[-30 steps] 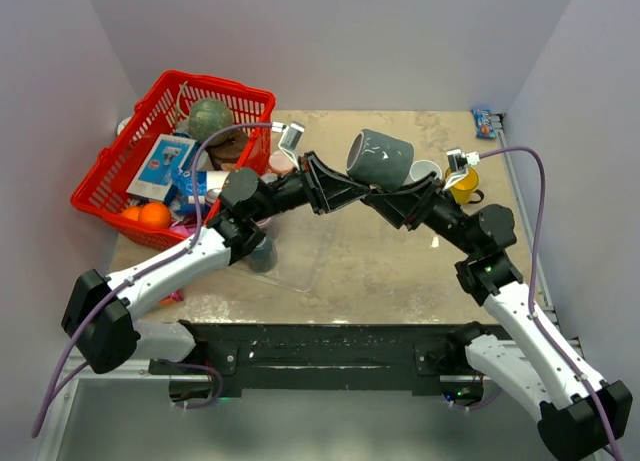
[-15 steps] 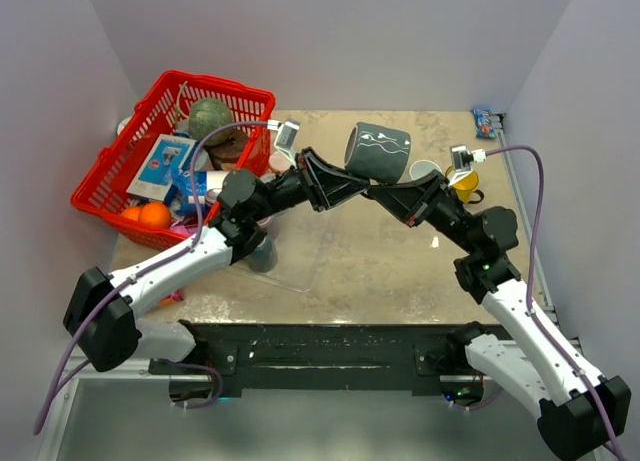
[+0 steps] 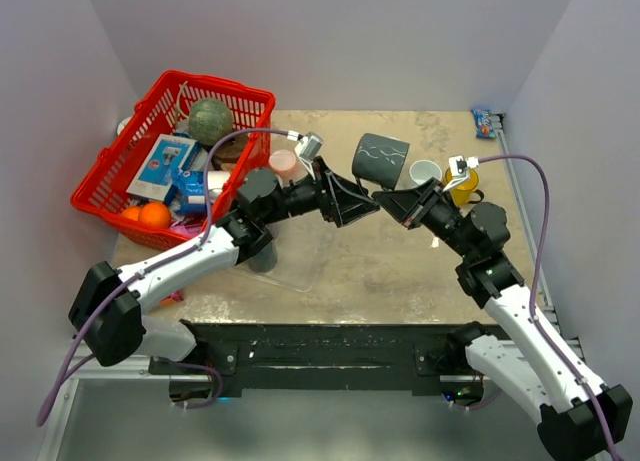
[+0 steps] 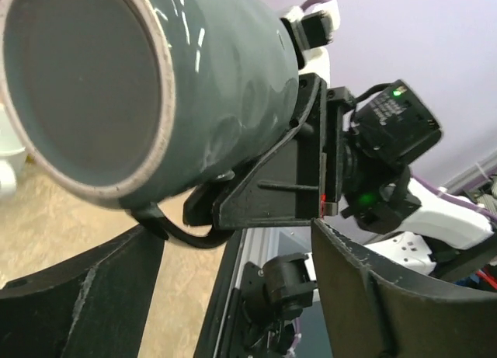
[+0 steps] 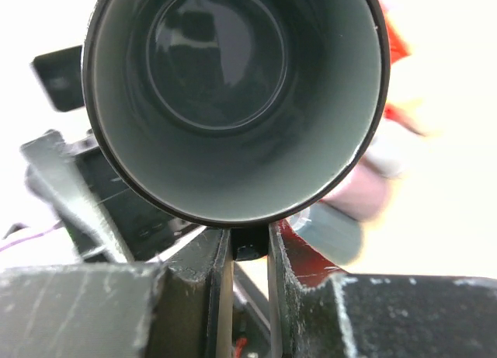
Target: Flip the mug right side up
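On the far left of the table (image 3: 400, 271) sits a red basket (image 3: 120, 166). It is full of things, with a green ball (image 3: 210, 119) at the back and oranges (image 3: 148, 215) at the front. Next comes the left pincer (image 3: 355, 199), which reaches toward the middle of the table. It is open. In the left wrist view its two fingers (image 4: 78, 304) stand wide apart, and they do not touch anything. Just past it is the mug (image 3: 380, 159). The mug is dark grey with thin white lines on its side. It is up in the air above the table, and it lies on its side. Its flat bottom faces the left pincer, and its open mouth faces the right pincer (image 3: 393, 194). The right pincer is closed on the mug. In the right wrist view its fingers (image 5: 194, 280) squeeze the handle (image 4: 175, 232) just under the rim. To the right of the mug a white cup (image 3: 425, 171) stands on the table, with a yellow cup (image 3: 463, 188) close beside it. A small blue packet (image 3: 483, 121) lies in the far right corner.
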Motion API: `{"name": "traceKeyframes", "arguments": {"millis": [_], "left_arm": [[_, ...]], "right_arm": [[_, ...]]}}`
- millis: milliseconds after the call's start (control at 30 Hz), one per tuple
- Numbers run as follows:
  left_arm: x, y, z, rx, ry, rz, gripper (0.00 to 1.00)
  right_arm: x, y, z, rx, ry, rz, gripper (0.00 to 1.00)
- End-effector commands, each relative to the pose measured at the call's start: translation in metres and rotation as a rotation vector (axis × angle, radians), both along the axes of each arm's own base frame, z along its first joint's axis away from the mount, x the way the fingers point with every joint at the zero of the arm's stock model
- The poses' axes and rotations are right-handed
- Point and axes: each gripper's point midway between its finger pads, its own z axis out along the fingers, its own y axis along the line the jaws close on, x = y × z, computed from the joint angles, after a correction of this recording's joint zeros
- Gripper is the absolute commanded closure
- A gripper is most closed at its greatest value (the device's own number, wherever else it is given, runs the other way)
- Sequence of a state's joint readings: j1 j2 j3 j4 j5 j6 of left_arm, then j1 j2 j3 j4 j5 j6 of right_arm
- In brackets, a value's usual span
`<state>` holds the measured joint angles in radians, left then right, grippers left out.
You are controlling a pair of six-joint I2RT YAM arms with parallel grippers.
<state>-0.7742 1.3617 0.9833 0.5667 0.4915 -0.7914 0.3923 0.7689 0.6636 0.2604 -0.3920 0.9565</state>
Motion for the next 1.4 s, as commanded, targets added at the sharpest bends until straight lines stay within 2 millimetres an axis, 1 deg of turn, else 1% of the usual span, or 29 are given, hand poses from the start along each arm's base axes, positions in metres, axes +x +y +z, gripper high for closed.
{"name": "traceKeyframes", "arguments": {"millis": [0,33,67,100,133,167,233,267,333,367,400,467,500,567,600,667,700,733,767,800,867,900,967,1000,1067,1200,1233,1333,1367], "left_arm": [[0.021,0.006,-0.041,0.151,0.023,0.119,0.11],[0.031,0.014,-0.062,0.224,0.075,0.195,0.10],[0.037,0.020,-0.071,0.264,0.088,0.241,0.09],[0.043,0.027,-0.082,0.304,0.119,0.293,0.09],[0.052,0.042,-0.098,0.367,0.163,0.387,0.08],[0.056,0.050,-0.106,0.394,0.188,0.431,0.07],[0.061,0.068,-0.127,0.465,0.242,0.514,0.06],[0.064,0.074,-0.130,0.474,0.254,0.540,0.06],[0.063,0.086,-0.148,0.544,0.296,0.577,0.06],[0.063,0.088,-0.150,0.555,0.300,0.584,0.06],[0.061,0.090,-0.153,0.566,0.306,0.584,0.06],[0.060,0.091,-0.155,0.569,0.305,0.586,0.06],[0.060,0.092,-0.155,0.569,0.302,0.587,0.06],[0.059,0.093,-0.156,0.575,0.299,0.587,0.06],[0.059,0.093,-0.156,0.577,0.298,0.587,0.06],[0.060,0.093,-0.155,0.577,0.295,0.587,0.06],[0.059,0.094,-0.156,0.581,0.298,0.586,0.06],[0.059,0.094,-0.157,0.584,0.296,0.586,0.06],[0.059,0.095,-0.156,0.584,0.296,0.586,0.06],[0.058,0.096,-0.156,0.587,0.294,0.586,0.06],[0.057,0.097,-0.156,0.590,0.291,0.584,0.06],[0.056,0.098,-0.154,0.591,0.288,0.584,0.06],[0.055,0.099,-0.151,0.593,0.277,0.584,0.06],[0.054,0.102,-0.148,0.589,0.272,0.587,0.06],[0.052,0.105,-0.145,0.589,0.262,0.591,0.06],[0.048,0.111,-0.133,0.577,0.238,0.598,0.06],[0.047,0.111,-0.132,0.575,0.235,0.593,0.06],[0.043,0.114,-0.125,0.565,0.217,0.585,0.06],[0.041,0.115,-0.126,0.566,0.215,0.582,0.06]], "right_arm": [[0.012,-0.022,-0.005,-0.084,-0.002,-0.153,1.00],[0.014,-0.025,-0.013,-0.121,0.005,-0.172,1.00],[0.018,-0.029,-0.026,-0.162,0.045,-0.202,1.00],[0.021,-0.032,-0.033,-0.190,0.065,-0.220,1.00],[0.024,-0.037,-0.045,-0.242,0.082,-0.243,1.00],[0.027,-0.044,-0.062,-0.295,0.134,-0.277,1.00],[0.033,-0.053,-0.090,-0.378,0.196,-0.319,1.00],[0.035,-0.062,-0.105,-0.428,0.242,-0.361,1.00],[0.037,-0.073,-0.131,-0.514,0.307,-0.400,1.00],[0.035,-0.080,-0.144,-0.562,0.348,-0.417,1.00],[0.037,-0.089,-0.150,-0.597,0.369,-0.463,1.00],[0.035,-0.101,-0.167,-0.679,0.413,-0.493,1.00],[0.037,-0.112,-0.169,-0.711,0.425,-0.547,1.00],[0.036,-0.124,-0.183,-0.793,0.467,-0.576,1.00],[0.036,-0.128,-0.185,-0.820,0.476,-0.591,1.00],[0.035,-0.145,-0.195,-0.922,0.503,-0.640,1.00],[0.036,-0.150,-0.195,-0.945,0.507,-0.663,1.00],[0.036,-0.160,-0.196,-0.987,0.507,-0.703,1.00],[0.036,-0.165,-0.201,-1.020,0.523,-0.714,1.00],[0.037,-0.170,-0.202,-1.019,0.541,-0.730,1.00],[0.042,-0.172,-0.206,-1.026,0.545,-0.720,1.00],[0.044,-0.178,-0.209,-1.035,0.569,-0.737,1.00],[0.049,-0.185,-0.211,-1.040,0.580,-0.744,1.00],[0.051,-0.196,-0.216,-1.043,0.612,-0.770,1.00],[0.056,-0.206,-0.219,-1.046,0.632,-0.790,1.00],[0.060,-0.235,-0.223,-1.087,0.703,-0.909,1.00],[0.060,-0.238,-0.229,-1.090,0.727,-0.908,1.00],[0.060,-0.254,-0.235,-1.101,0.767,-0.966,1.00],[0.060,-0.258,-0.234,-1.108,0.774,-0.979,1.00]]}}
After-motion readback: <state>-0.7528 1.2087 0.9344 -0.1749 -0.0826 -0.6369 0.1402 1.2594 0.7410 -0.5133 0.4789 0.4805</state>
